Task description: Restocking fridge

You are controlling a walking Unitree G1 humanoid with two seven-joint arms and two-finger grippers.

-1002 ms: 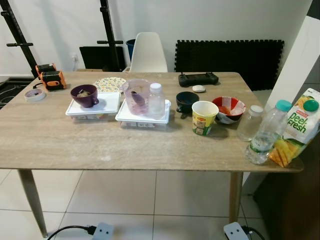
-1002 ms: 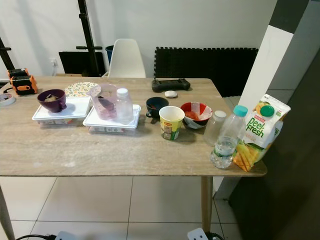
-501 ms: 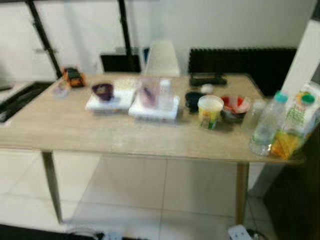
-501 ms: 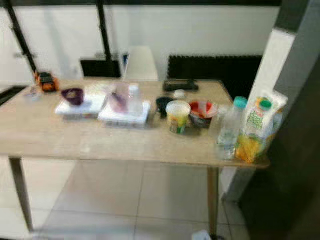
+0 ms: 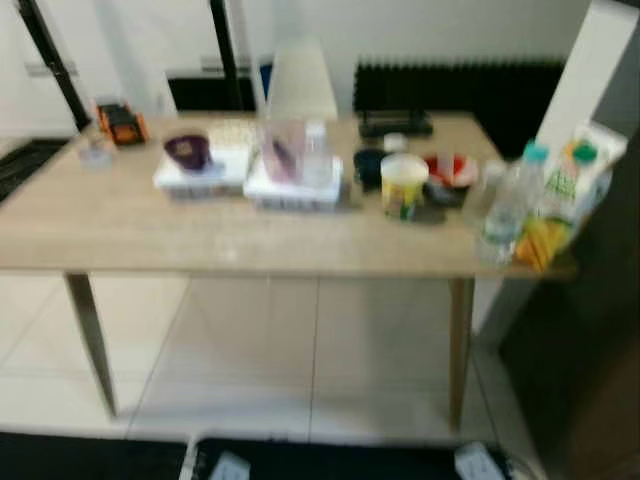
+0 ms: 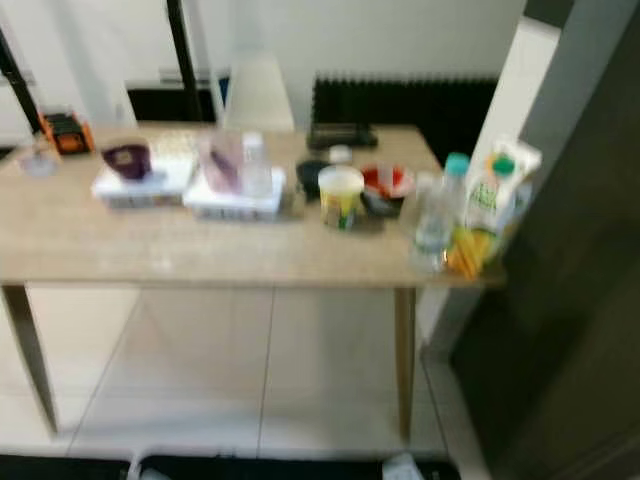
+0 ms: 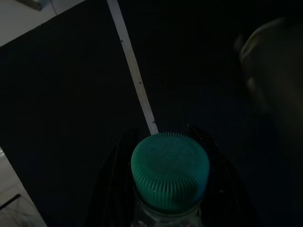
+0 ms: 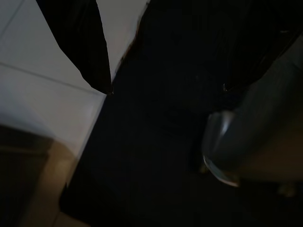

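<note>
**A:** Where was the bottle (image 7: 169, 171)?

**B:** In the left gripper (image 7: 162, 136). The wrist view looked down on its green cap, with a black finger against each side just below it, so the claw was pinching the bottle near the neck. Everything beneath was dark, apart from a pale strip across the floor.

**A:** And the right gripper (image 8: 161, 71)?

**B:** One black finger stood out over pale tiles, but the rest was shadow. I couldn't tell whether that claw was spread or closed.

**A:** What lay around the robot?

**B:** The table (image 5: 150, 245) stood ahead, and the head views were blurred. At its front right corner a carton (image 5: 572, 190) leaned close to the edge, with a second bottle (image 5: 506, 212) just beside it. A yellow cup (image 5: 403, 186) stood nearer the middle.

**A:** So what could have gone wrong?

**B:** Two things, I'd judge. A hold that high on a smooth bottle could let it swing or slip if the robot's steps jolted it. And the carton sat so near the corner that a brush from an arm or the body could have sent it over, taking the second bottle with it.
</note>
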